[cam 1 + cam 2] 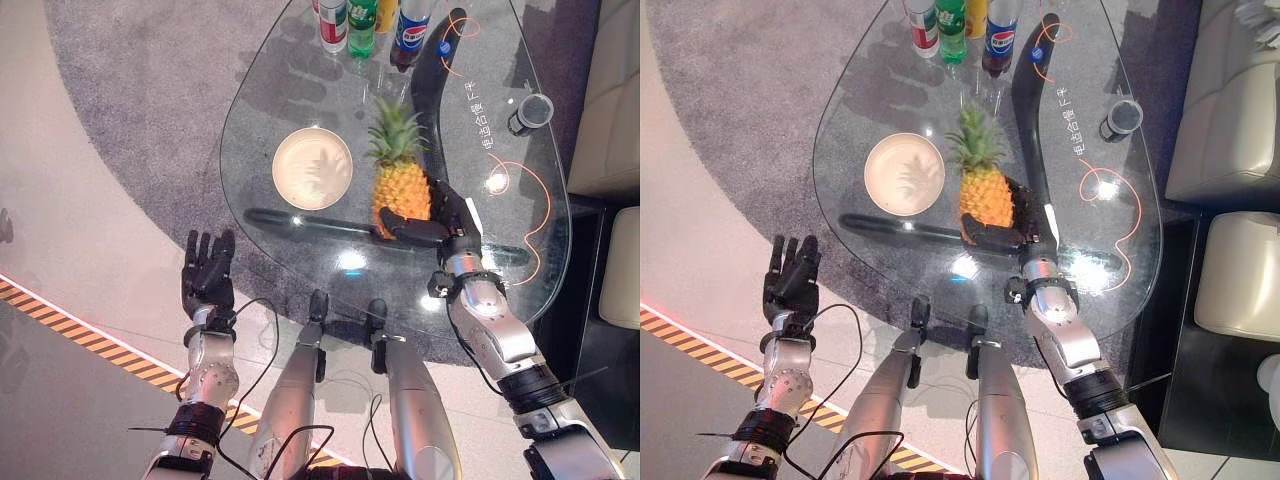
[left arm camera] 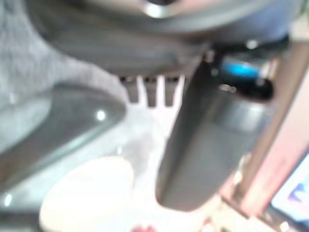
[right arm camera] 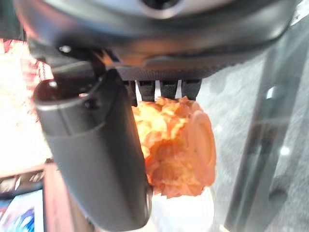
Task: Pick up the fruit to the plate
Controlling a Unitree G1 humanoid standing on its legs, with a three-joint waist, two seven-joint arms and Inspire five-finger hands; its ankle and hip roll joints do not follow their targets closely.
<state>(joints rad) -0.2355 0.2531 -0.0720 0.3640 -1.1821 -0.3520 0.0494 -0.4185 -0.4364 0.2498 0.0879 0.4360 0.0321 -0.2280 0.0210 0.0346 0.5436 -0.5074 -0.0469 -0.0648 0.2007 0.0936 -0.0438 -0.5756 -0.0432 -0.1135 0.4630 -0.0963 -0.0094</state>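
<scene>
Here the right robot hand [image 1: 435, 215] is seen wrapped round the lower body of the pineapple [image 1: 400, 190], thumb across the near side, fingers behind. The fruit is held above the glass worktop [image 1: 300, 90], crown pointing away from the robot. The empty plate [image 1: 312, 168] lies just beside it, toward the robot's left, so a short leftward carry is judged next. The left robot hand [image 1: 207, 272] is held off the worktop, fingers straight, moving.

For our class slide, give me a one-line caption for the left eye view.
Right robot hand grips the pineapple beside the plate on the glass table.
</scene>
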